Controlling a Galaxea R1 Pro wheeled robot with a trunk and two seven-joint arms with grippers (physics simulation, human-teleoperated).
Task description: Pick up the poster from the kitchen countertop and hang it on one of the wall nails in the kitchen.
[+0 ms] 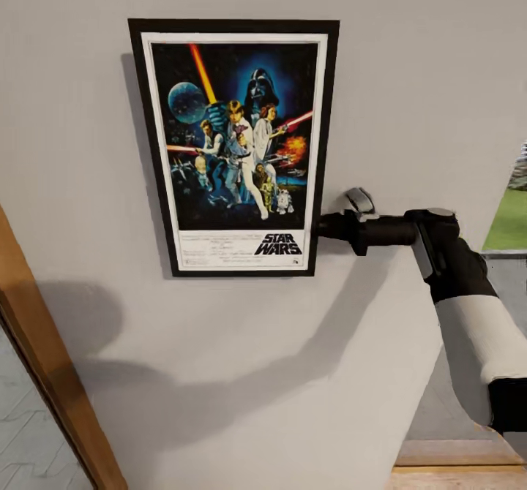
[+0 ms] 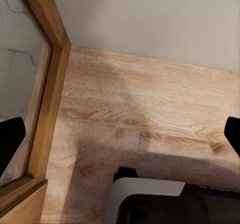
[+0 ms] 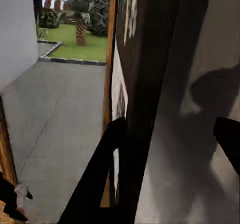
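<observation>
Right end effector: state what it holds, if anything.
The right end effector holds nothing; its fingers are open around the lower right edge of the poster's black frame.

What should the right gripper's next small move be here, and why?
Probably ease straight back from the wall. The poster hangs upright and flat against the wall, its shadow tight behind it, and the right gripper is open around the lower right frame edge. No nail is visible, so backing away slowly would show whether it is hooked.

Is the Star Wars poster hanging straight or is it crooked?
Straight. The poster lies flat on the wall. The right gripper is open around its lower right edge.
</observation>
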